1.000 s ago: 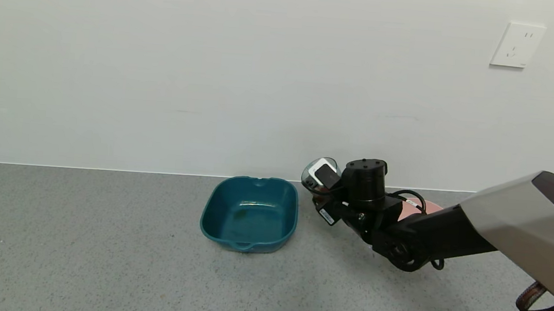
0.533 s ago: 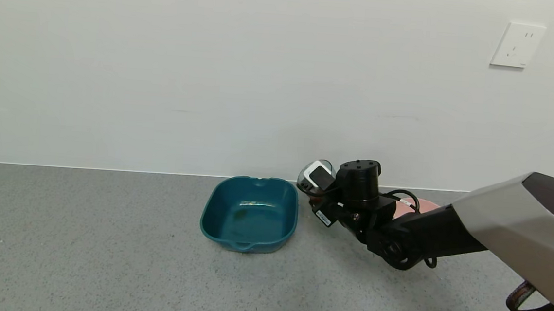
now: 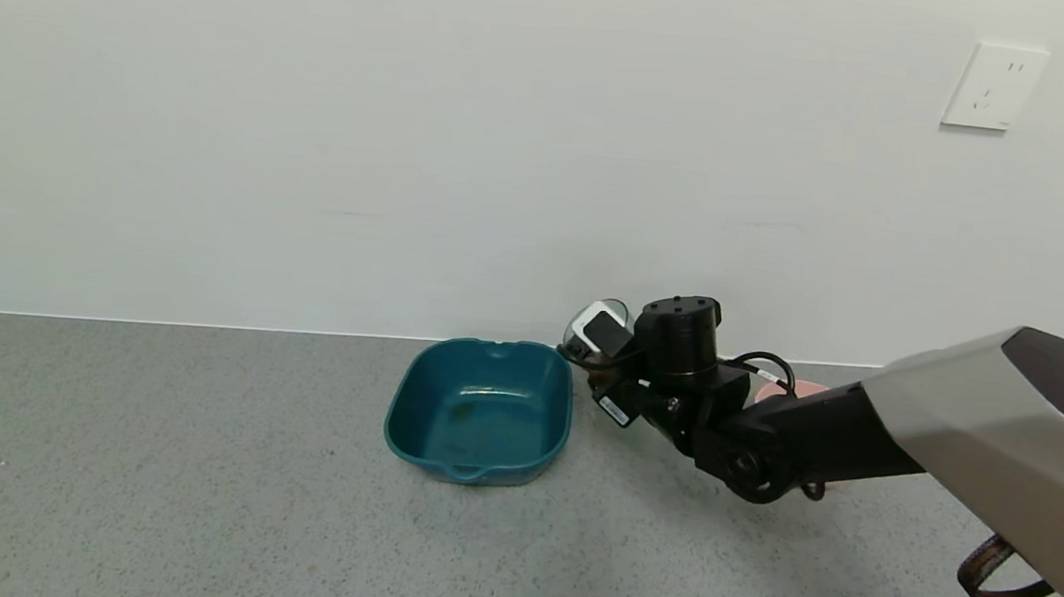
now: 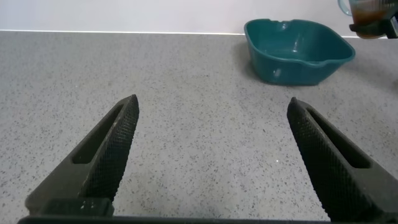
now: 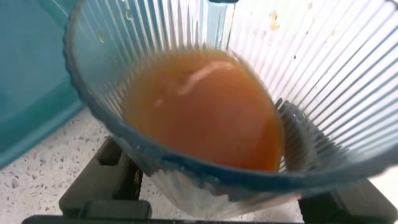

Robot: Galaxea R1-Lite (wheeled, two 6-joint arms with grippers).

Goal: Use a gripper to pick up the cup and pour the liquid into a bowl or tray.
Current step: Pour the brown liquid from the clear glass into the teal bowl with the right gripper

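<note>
My right gripper [image 3: 587,349] is shut on the ribbed pale blue cup [image 3: 578,335] and holds it above the floor, just right of the dark teal tray [image 3: 479,408]. The cup fills the right wrist view [image 5: 348,81], with reddish-brown liquid [image 5: 205,106] inside and the tray's wall [image 5: 31,81] beside it. The tray holds only a small wet trace. My left gripper [image 4: 212,158] is open and empty low over the floor, well short of the tray [image 4: 298,50]; the cup [image 4: 367,9] shows at the edge of that view.
A pink bowl [image 3: 792,390] sits behind my right arm, mostly hidden. The white wall runs close behind the tray, with a socket [image 3: 993,86] high on the right. The speckled grey floor [image 3: 154,478] stretches left of and before the tray.
My right gripper has carried the cup leftward, closer to the tray's right rim. The tray has not moved.
</note>
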